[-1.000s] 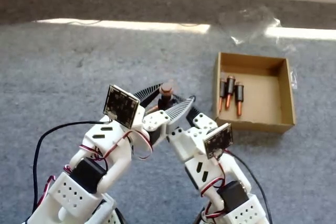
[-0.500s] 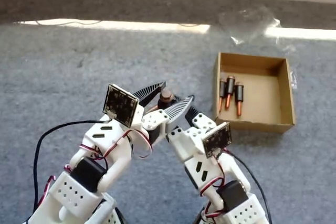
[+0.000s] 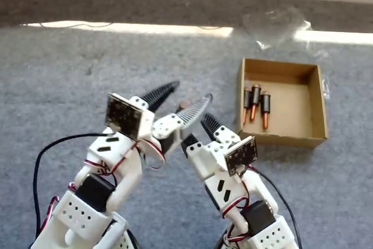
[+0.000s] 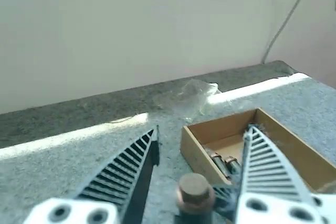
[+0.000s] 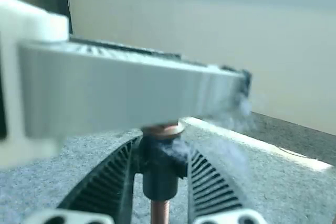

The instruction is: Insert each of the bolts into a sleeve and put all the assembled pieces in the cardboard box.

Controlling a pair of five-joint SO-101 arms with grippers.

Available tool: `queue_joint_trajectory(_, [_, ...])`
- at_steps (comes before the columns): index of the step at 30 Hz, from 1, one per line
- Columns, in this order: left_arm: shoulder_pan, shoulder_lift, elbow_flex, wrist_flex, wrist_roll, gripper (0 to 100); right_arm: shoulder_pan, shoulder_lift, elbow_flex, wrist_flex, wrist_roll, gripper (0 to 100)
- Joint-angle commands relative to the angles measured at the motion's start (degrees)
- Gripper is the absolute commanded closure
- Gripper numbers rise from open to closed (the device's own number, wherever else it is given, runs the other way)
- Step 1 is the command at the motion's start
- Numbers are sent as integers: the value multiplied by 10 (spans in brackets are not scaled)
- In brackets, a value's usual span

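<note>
The left pincer [image 3: 193, 90] draws back: half a second ago it sat open around the head of the bolt, and now its jaws stand wide apart and the arm sits a little back and to its own side. The bolt head is also lower than it was a second ago, so the push seems to have done its work.

Nearest the arms' bases, the right pincer [image 5: 165, 146] is clamped on the dark sleeve [image 5: 159, 171] and holds it upright above the grey mat [image 3: 70, 80]. The bolt [image 4: 194, 192] runs through the sleeve, with its round head on top and its copper shank poking out below. From the left wrist, the head shows between the spread jaws, touching neither.

My reading is that this pair is now joined and that the left arm's part in it is finished. The piece rests with the right pincer alone, which looks ready to carry it across to the box. One left jaw hangs close in front of the bolt head, so the right arm needs to clear it on the way.

Further out, on the right arm's side, sits the cardboard box [image 3: 280, 65], with three finished pieces [image 3: 255, 104] lying side by side near its inner wall. Beyond the box lies a crumpled plastic bag [image 3: 278, 26].
</note>
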Motion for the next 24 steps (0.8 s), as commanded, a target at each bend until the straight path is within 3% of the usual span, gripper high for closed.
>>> queue_joint_trajectory(1, [-62, -8, -33, -18, 4, 758, -1, -1, 84, 1, -4, 993])
queue_joint_trajectory(9, [-124, -9, -95, 53, -72, 780, -1, 0, 84, 1, -4, 993])
queue_joint_trajectory(16, [-186, -9, -109, 84, -76, 969, 0, 0, 84, 1, -4, 993])
queue_joint_trajectory(24, [-271, -17, -109, 160, -76, 995, 52, -3, 84, 1, -4, 993])
